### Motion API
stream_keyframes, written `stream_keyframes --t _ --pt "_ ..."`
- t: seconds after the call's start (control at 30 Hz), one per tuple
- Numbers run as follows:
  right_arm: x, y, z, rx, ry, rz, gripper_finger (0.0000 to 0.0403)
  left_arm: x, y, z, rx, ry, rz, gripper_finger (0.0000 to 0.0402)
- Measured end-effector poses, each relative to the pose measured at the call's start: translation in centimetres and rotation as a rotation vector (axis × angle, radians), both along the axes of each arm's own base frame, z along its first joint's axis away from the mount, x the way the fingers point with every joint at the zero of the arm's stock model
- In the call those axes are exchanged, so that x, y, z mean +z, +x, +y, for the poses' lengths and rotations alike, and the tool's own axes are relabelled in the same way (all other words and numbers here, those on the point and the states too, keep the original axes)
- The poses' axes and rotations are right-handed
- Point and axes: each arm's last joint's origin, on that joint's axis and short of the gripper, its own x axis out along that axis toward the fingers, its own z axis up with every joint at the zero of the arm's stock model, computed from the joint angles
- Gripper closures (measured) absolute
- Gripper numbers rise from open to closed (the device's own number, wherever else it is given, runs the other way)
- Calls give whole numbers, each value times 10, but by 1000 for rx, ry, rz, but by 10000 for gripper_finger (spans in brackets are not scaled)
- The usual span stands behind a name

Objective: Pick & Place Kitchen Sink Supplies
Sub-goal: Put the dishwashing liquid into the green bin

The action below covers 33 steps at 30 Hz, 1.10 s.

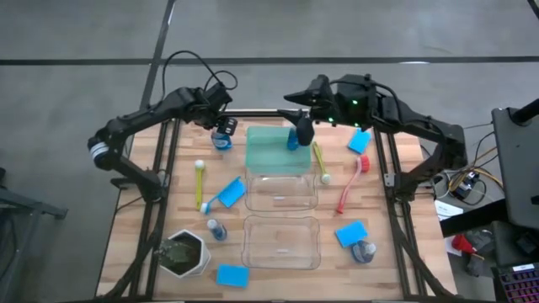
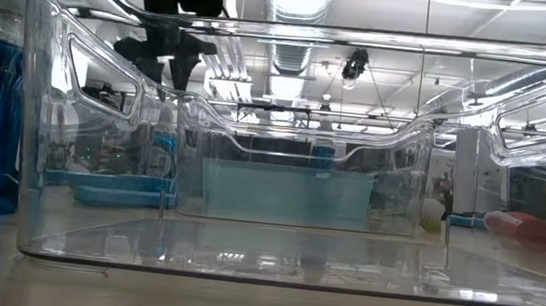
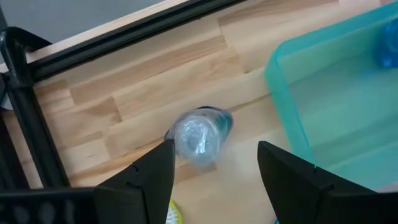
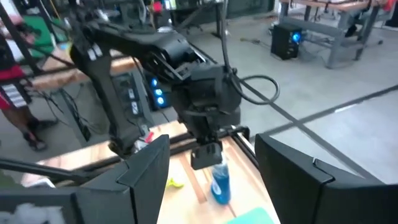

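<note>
A small clear bottle (image 3: 200,134) of blue liquid stands upright on the pale wooden table (image 3: 143,93), near the far-left corner of the green tray (image 1: 278,151). The left gripper (image 3: 214,171) hangs directly over it, its dark fingers (image 3: 152,171) spread wide on either side of the white cap and touching nothing. From the right wrist view the same bottle (image 4: 220,180) shows just under that gripper.

The right gripper (image 1: 301,128) reaches over the tray's far edge with a blue item (image 1: 294,139) below it; whether its fingers touch it cannot be told, though in its wrist view they stand wide apart.

The tray is translucent, with low walls. Two clear, glossy plastic bins (image 1: 281,192) sit in a row in front of it. Flat blue sponges (image 1: 232,275) lie scattered on the table, one near the front edge, another (image 1: 350,232) right of the nearer bin. A yellow-green brush (image 1: 200,181) lies left of the bins and a pink-red brush (image 1: 349,189) to their right. A white hexagonal pot (image 1: 184,254) sits at the front left.
</note>
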Motion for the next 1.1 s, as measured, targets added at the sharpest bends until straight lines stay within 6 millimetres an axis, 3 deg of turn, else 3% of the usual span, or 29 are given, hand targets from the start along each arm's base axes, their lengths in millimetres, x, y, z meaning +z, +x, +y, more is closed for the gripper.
stream_keyframes --t 0.4,0.77,1.1 --pt "-2 -9 1 -2 3 -54 171 -14 5 6 -10 -28 69 144" --pt "-1 -9 1 0 -6 -59 170 -34 1 8 8 -42 102 152" --pt "-1 -9 1 -1 -3 -59 163 -33 2 9 0 -22 59 165"
